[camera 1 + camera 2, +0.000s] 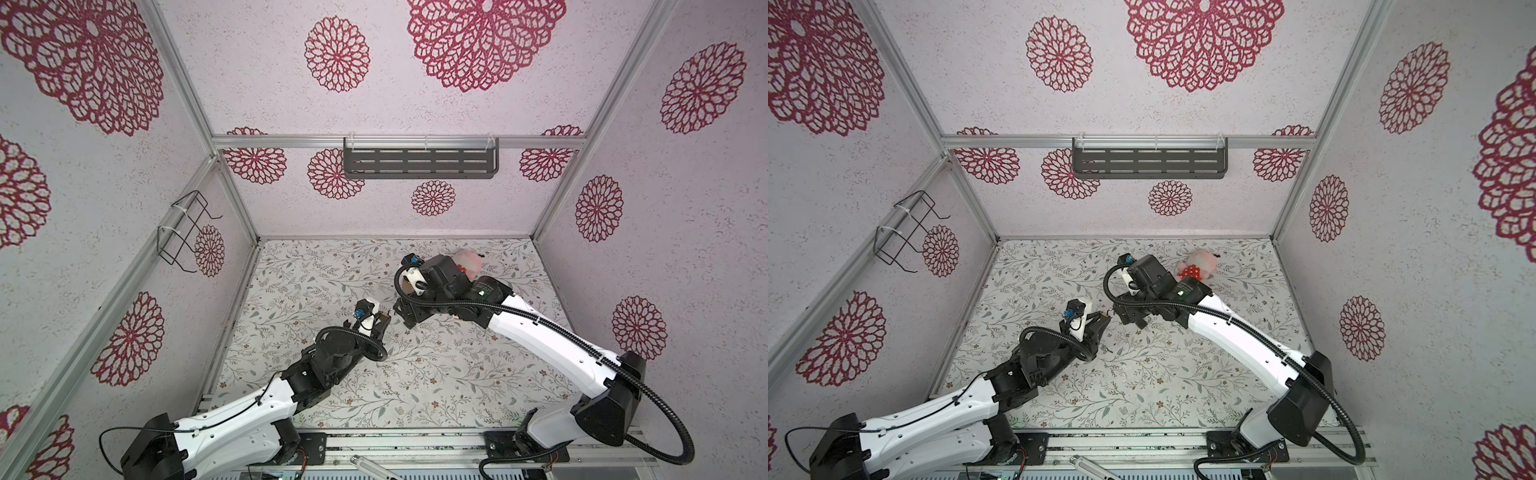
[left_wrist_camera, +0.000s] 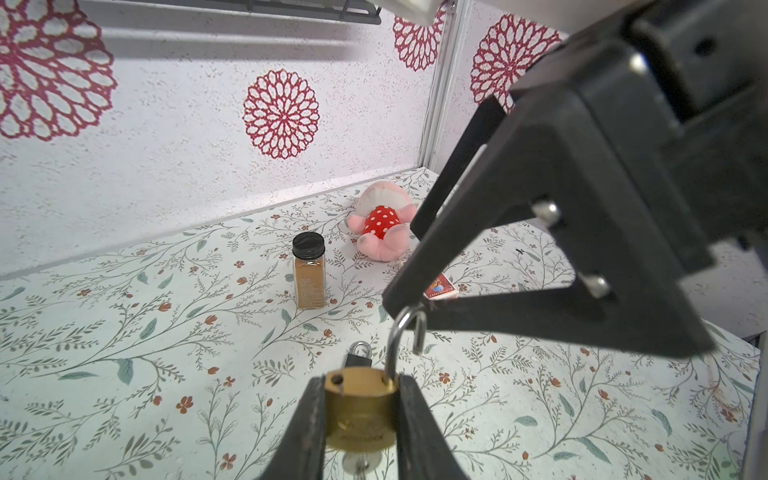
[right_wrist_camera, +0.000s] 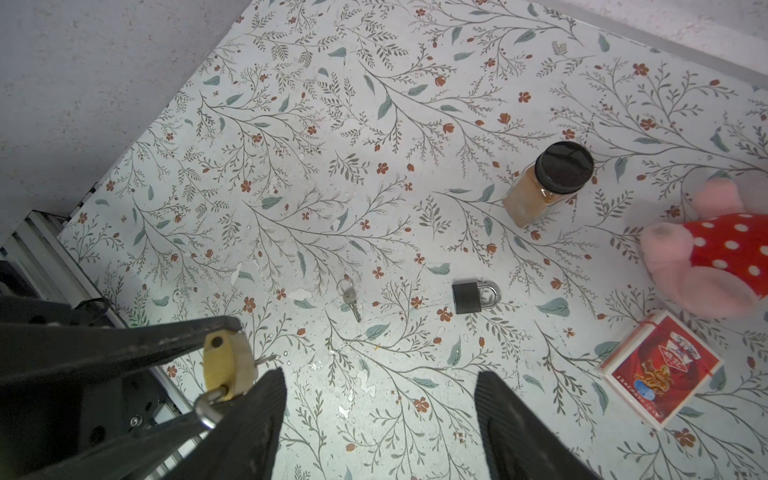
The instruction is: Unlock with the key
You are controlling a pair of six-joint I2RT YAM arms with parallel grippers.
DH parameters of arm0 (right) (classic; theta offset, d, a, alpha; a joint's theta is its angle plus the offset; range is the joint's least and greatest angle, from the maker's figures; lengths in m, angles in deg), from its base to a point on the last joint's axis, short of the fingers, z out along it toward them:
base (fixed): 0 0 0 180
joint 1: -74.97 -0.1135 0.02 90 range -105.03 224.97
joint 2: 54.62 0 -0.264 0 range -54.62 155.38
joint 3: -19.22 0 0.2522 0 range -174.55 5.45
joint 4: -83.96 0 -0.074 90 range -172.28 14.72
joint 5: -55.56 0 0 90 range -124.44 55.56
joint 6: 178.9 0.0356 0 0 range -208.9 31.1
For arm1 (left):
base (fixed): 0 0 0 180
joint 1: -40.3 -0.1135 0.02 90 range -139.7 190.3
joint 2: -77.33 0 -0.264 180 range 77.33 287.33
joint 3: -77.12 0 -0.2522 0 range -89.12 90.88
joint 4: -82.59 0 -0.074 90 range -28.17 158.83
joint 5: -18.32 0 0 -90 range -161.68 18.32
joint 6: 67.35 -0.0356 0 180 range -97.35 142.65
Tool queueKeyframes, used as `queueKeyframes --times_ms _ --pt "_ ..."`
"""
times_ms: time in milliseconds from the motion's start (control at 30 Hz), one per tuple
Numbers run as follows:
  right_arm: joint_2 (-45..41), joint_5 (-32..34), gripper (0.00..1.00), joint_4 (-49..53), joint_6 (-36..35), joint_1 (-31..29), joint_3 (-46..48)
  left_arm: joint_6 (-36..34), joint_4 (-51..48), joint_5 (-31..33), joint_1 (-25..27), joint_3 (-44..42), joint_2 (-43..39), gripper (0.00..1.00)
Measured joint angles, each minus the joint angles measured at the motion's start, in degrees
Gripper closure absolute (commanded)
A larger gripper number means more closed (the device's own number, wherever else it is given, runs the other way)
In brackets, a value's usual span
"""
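The left gripper [image 2: 360, 379] clenched the brass padlock [image 2: 360, 411], its shackle [image 2: 419, 336] swung free, while the right gripper [image 3: 380, 374] stood spread wide.

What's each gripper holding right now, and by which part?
Left gripper clamps the brass padlock by the sides of its body. Right gripper is open, holding nothing.
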Motion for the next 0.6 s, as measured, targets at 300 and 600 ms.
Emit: queueKeyframes --times_ms 300,600 --pt "-3.5 -1.6 0.24 -2.7 0.3 1.9 3.6 1.0 0.1 1.5 0.0 -0.1 -0.2 1.00" --pt "-8.5 -1.5 0.22 -3.8 1.0 3.9 9.2 9.8 -8.5 6.6 -2.6 0.3 -5.9 1.00"
